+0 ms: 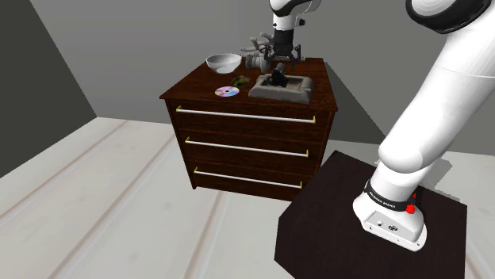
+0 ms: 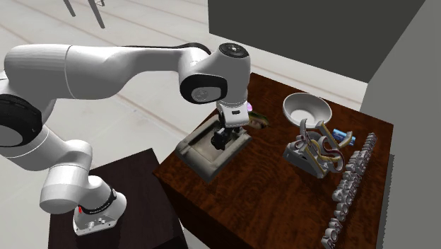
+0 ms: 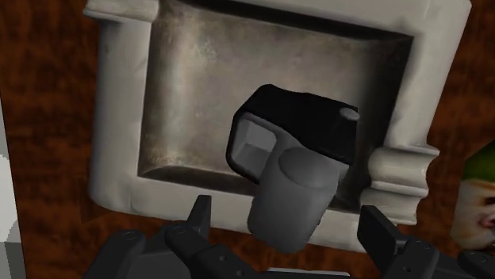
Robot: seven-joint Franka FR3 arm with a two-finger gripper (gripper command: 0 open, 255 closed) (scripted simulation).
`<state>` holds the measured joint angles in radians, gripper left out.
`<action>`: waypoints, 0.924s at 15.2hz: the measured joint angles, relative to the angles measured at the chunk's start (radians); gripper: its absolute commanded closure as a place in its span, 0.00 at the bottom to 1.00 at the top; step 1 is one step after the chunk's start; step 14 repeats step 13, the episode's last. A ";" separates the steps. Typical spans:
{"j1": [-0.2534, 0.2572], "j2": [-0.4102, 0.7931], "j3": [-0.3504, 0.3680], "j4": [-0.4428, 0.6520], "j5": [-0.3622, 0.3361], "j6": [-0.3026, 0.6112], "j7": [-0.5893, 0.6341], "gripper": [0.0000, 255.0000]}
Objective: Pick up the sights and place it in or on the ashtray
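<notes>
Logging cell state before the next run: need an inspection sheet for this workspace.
Surface: dark wood dresser top, three drawers below.
Job's things: black sight lies inside the grey ashtray.
Clutter: white bowl, disc, metal ornament, toy face beside the ashtray.
Grippers: hand open, straddling the sight without touching it.
Cables: nothing seen.
Surroundings: pale plank floor, grey walls.

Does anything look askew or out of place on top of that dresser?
Only the black sight with a grey cylinder: it lies skewed in the rectangular grey ashtray, its cylinder overlapping the rim nearest the black gripper, which is open and not touching it.
</notes>
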<state>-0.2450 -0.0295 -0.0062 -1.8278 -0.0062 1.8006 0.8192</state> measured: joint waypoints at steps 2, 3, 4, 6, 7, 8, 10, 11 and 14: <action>0.000 0.000 0.000 -0.001 0.000 0.002 0.000 0.00; 0.000 0.000 0.000 -0.002 0.000 0.002 0.000 0.00; 0.000 0.000 0.000 -0.002 0.000 0.002 0.000 0.00; 0.000 0.000 0.000 -0.002 0.000 0.002 0.000 1.00; 0.000 -0.001 0.000 -0.001 0.000 0.003 0.000 1.00; 0.000 0.000 0.000 -0.001 0.000 0.002 0.000 1.00; 0.000 0.000 0.000 -0.002 0.000 0.002 0.000 1.00; 0.000 0.000 0.000 -0.002 0.000 0.002 0.000 1.00; 0.000 0.000 0.000 -0.002 0.000 0.002 0.000 1.00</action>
